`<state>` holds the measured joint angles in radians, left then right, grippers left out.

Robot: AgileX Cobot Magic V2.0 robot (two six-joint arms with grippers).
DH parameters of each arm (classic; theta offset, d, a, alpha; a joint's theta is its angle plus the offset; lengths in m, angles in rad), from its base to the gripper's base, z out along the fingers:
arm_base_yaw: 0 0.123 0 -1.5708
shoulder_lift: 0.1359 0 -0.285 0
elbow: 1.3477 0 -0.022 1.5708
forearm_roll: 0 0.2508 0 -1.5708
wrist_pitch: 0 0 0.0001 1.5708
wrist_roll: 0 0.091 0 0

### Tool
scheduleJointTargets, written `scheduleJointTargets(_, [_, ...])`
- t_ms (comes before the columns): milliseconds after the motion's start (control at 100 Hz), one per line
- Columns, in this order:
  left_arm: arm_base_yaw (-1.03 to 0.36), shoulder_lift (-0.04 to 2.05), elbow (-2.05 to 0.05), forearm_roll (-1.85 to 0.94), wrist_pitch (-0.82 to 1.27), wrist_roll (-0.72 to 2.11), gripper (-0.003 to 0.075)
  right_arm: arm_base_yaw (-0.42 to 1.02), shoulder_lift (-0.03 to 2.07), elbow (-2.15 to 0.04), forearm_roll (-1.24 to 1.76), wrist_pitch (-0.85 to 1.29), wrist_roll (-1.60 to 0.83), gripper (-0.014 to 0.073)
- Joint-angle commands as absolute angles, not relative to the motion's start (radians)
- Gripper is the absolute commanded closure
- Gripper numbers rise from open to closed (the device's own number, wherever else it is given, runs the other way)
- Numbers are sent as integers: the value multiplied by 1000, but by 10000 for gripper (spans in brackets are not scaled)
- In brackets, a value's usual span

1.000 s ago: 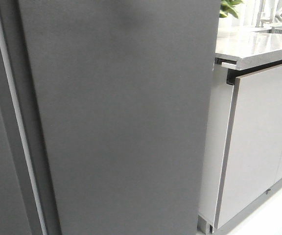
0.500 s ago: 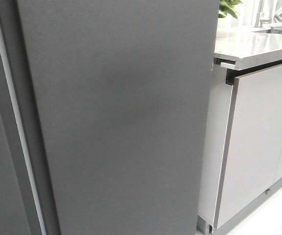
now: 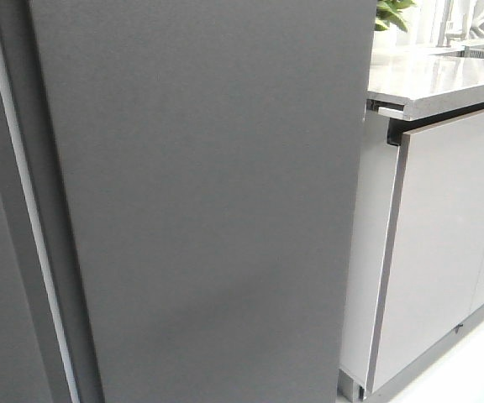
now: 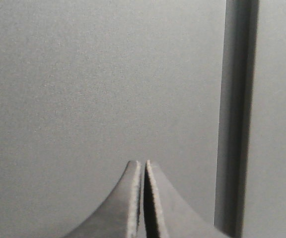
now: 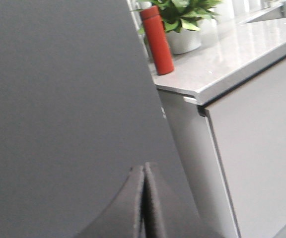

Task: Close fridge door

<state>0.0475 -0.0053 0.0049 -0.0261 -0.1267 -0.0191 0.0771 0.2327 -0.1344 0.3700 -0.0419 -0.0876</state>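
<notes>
The fridge door (image 3: 208,201) is a tall matte dark-grey panel that fills most of the front view; only its outer face shows. A pale strip (image 3: 23,193) runs down its left side beside another dark panel. My left gripper (image 4: 143,162) is shut and empty, its tips close to a grey panel (image 4: 93,84) next to a dark vertical seam (image 4: 236,114). My right gripper (image 5: 144,166) is shut and empty, its tips close to the fridge door's face (image 5: 58,114) near its right edge. Neither gripper shows in the front view.
A pale grey-white cabinet door (image 3: 444,243) with a thin dark edge stands closed to the right under a grey countertop (image 3: 435,80). A red bottle (image 5: 157,40) and a potted plant (image 5: 182,20) stand on the countertop by the fridge.
The view has shifted very slightly between the earliest frame and now. A faint shadow that lay on the door half a second ago has gone.
</notes>
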Motion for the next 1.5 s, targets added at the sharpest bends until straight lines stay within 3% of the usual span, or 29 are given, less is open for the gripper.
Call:
scheduleJointTargets(0, [41, -16, 40, -30, -201, -23, 740, 70, 167, -91, 312, -127, -93, 639])
scheduleJointTargets(190, [41, -16, 40, -30, -201, -23, 740, 70, 50, 33, 222, -131, -93, 639])
scheduleJointTargets(440, [41, -16, 40, -30, -201, -23, 740, 70, -32, 36, 118, -89, -93, 639])
scheduleJointTargets(1110, [41, -16, 40, -30, -201, -23, 740, 70, -32, 36, 15, -103, -48, 639])
scheduleJointTargets(1490, [41, -16, 40, -30, -201, -23, 740, 70, -32, 36, 0, 5, 0, 639])
